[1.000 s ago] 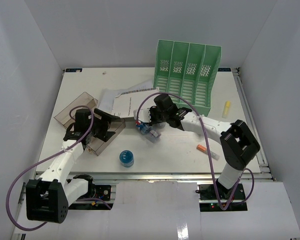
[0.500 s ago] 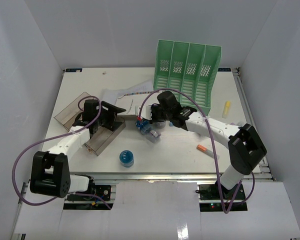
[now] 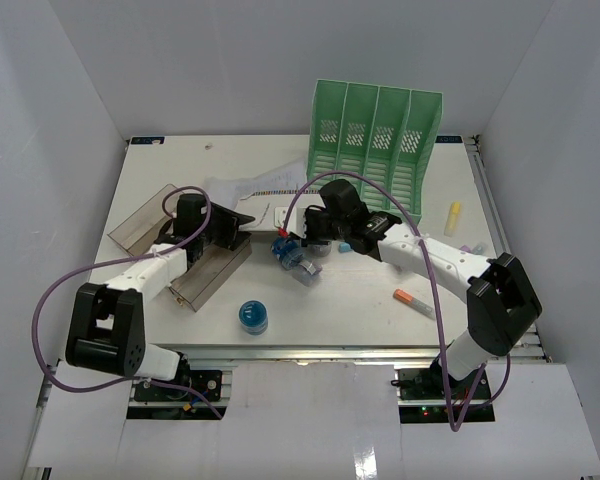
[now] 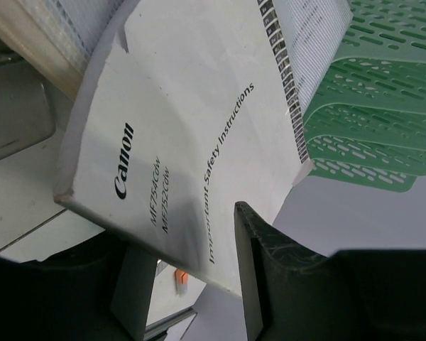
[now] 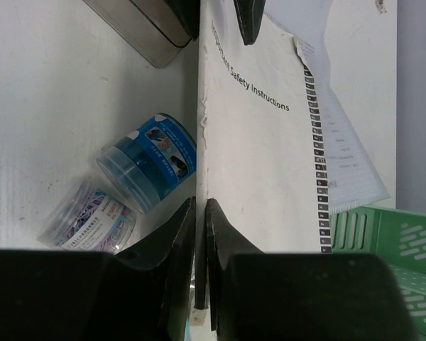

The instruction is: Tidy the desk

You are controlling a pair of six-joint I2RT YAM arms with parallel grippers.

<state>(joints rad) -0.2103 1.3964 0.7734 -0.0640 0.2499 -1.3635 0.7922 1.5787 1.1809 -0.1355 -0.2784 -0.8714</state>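
A white Canon safety-instructions booklet [image 3: 248, 190] is held up at a slope above the white desk [image 3: 380, 320], between the two arms. My right gripper [image 3: 300, 228] is shut on the booklet's near edge [image 5: 255, 156]; its jaws [image 5: 200, 202] pinch the thin spine. My left gripper [image 3: 234, 228] is open, and its fingers straddle the booklet's corner [image 4: 184, 128] with a wide gap in the wrist view [image 4: 184, 238]. I cannot tell whether a finger touches the paper.
A green four-slot file rack [image 3: 375, 150] stands at the back, just behind the booklet. A clear stepped tray [image 3: 170, 245] lies under the left arm. Two small plastic containers [image 3: 295, 258] lie below the right gripper. A blue round tub [image 3: 252, 316], an orange marker [image 3: 412, 299] and a yellow item [image 3: 453, 212] lie around.
The right gripper has raised the near edge of the already lifted booklet further, so it slopes more. The left gripper has moved across from the clear tray to the booklet's corner.
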